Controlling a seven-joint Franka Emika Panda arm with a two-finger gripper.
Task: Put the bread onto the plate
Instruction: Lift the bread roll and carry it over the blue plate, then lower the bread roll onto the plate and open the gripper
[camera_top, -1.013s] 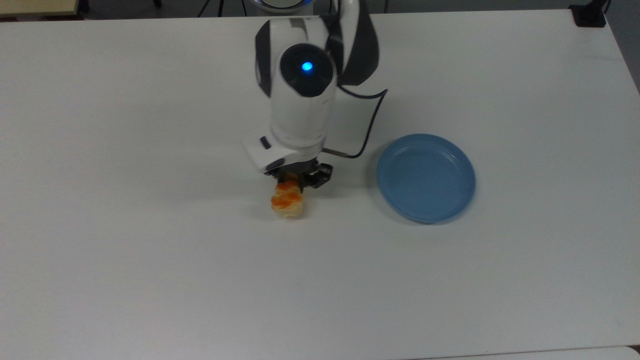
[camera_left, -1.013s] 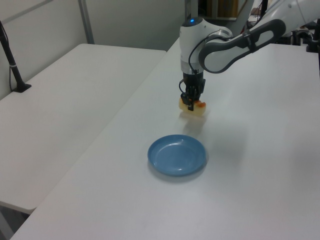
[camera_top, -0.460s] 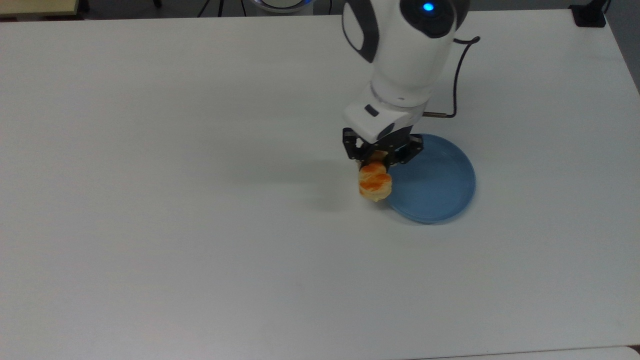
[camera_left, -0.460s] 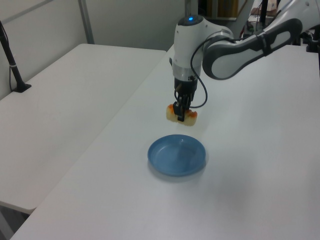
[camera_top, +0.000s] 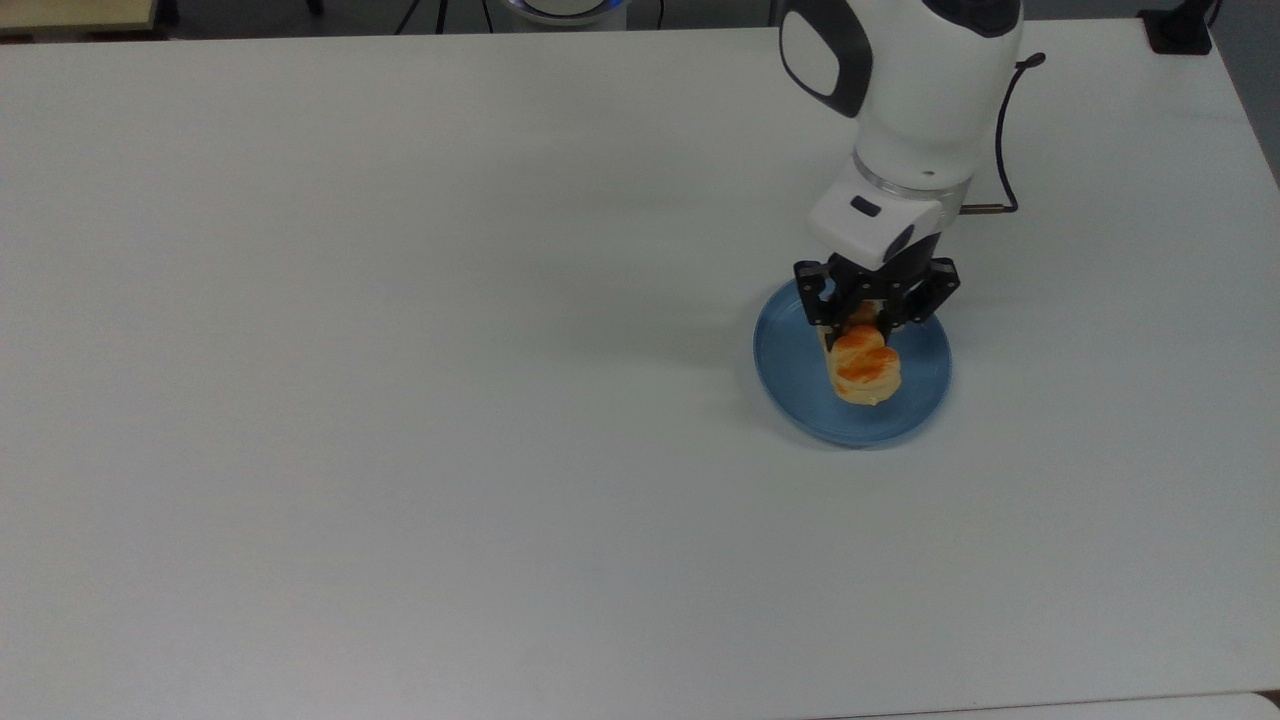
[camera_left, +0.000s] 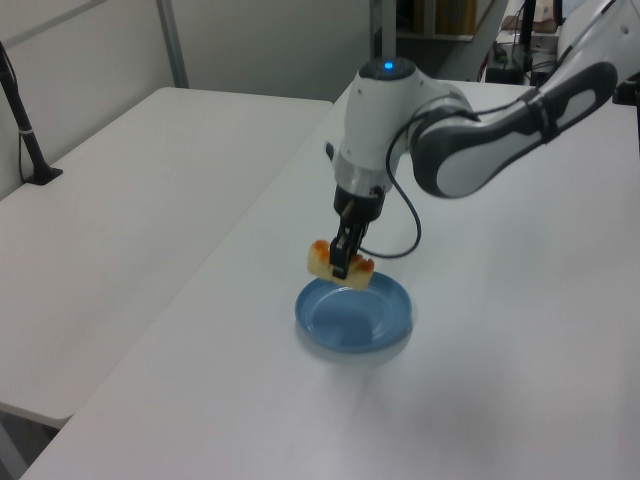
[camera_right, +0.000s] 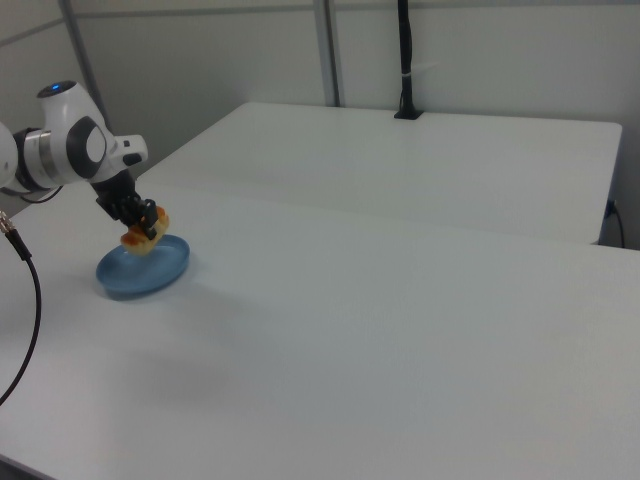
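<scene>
The pale-yellow bread (camera_top: 865, 368) with its orange-glazed bumps hangs over the blue plate (camera_top: 790, 375), held clear of the plate's surface. My gripper (camera_top: 868, 322) holds the bread by its middle in the top view. In the left view the bread (camera_left: 325, 262) hangs a short way above the plate (camera_left: 380, 320), over its far left rim, with the gripper (camera_left: 342, 264) pinching its middle. The right view has the bread (camera_right: 148, 231) just above the plate (camera_right: 150, 273), with the gripper (camera_right: 140, 220) on it.
The white table (camera_top: 400, 400) lies bare around the plate. A second white table (camera_left: 130, 190) stands beside it across a narrow gap. A black cable (camera_top: 1003, 150) loops off my wrist, and a black post (camera_left: 25, 125) rises from the second table.
My arm has carried the bread from the table's middle rightward in the top view to above the plate, and the bread has risen off the table.
</scene>
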